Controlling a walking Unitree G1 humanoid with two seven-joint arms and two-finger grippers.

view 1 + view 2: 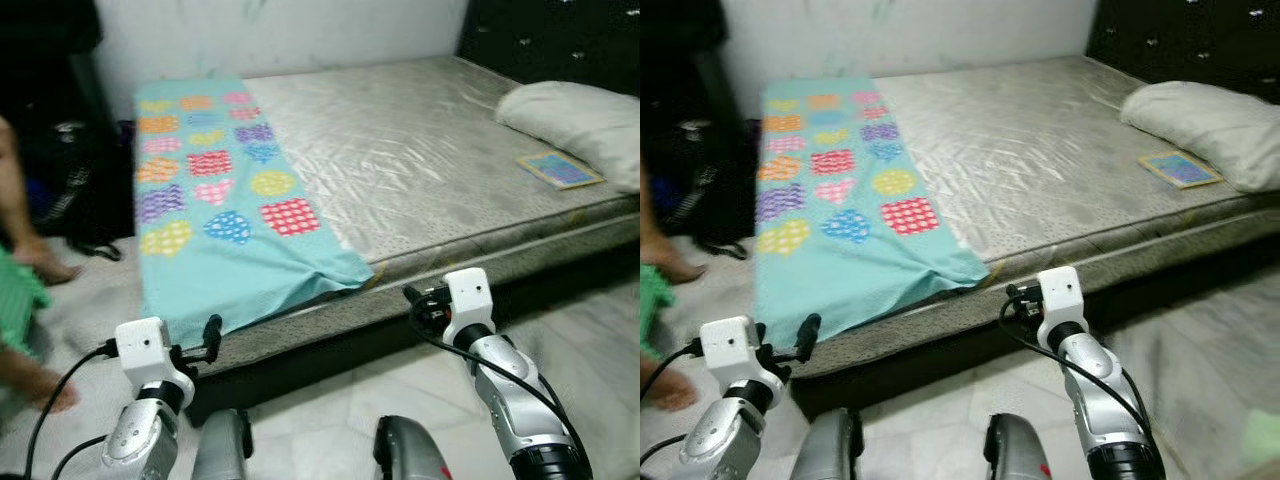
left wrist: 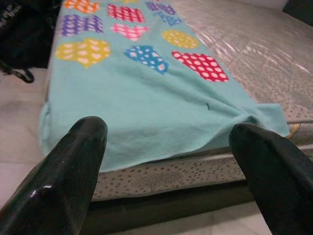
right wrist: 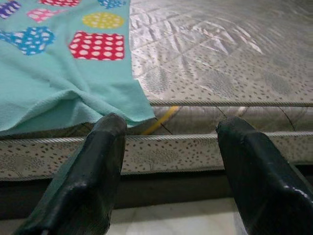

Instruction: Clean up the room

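A turquoise blanket (image 1: 215, 205) with coloured patches lies spread over the left part of the bare mattress (image 1: 420, 160), centre frame, its near edge draped over the mattress side. A white pillow (image 1: 585, 125) and a small framed picture (image 1: 560, 170) sit at upper right. The left gripper (image 2: 166, 161), lower left, hangs before the blanket's edge, fingers spread wide, holding nothing. The right gripper (image 3: 168, 166), lower centre-right, faces the mattress side, likewise spread and empty. A person's foot (image 1: 45, 262) shows at far left.
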